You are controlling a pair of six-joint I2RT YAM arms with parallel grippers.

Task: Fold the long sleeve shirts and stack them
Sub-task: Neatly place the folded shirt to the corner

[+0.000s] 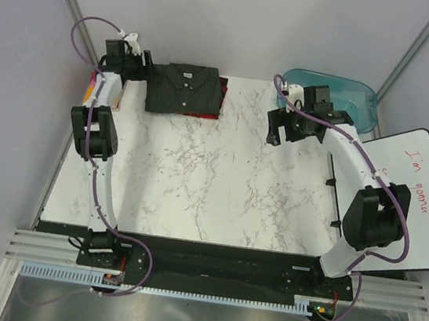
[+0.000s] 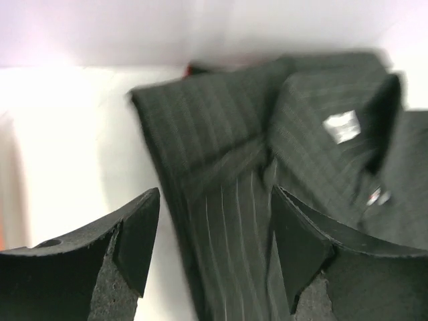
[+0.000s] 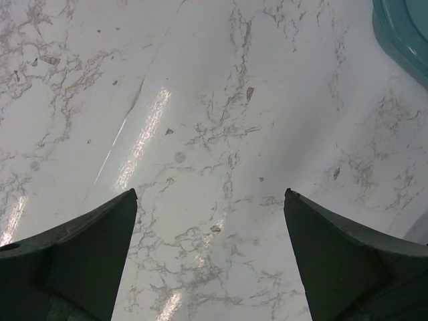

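At the back left of the table, a folded dark charcoal pinstriped shirt (image 1: 182,89) lies collar-up on top of a red plaid shirt (image 1: 221,94), of which only the edges show. My left gripper (image 1: 143,63) sits at the stack's left edge. In the left wrist view it (image 2: 214,227) is open, its fingers (image 2: 137,241) astride the charcoal shirt (image 2: 321,134) without pinching it. A red sliver of the plaid shirt (image 2: 200,67) peeks out behind. My right gripper (image 1: 280,128) hovers open over bare marble at the back right, with nothing between its fingertips (image 3: 210,200).
A teal plastic bin (image 1: 349,99) stands at the back right corner, and its rim (image 3: 401,33) shows in the right wrist view. A whiteboard (image 1: 419,195) leans off the table's right side. A colourful flat thing (image 1: 92,83) lies by the left arm at the table's left edge.
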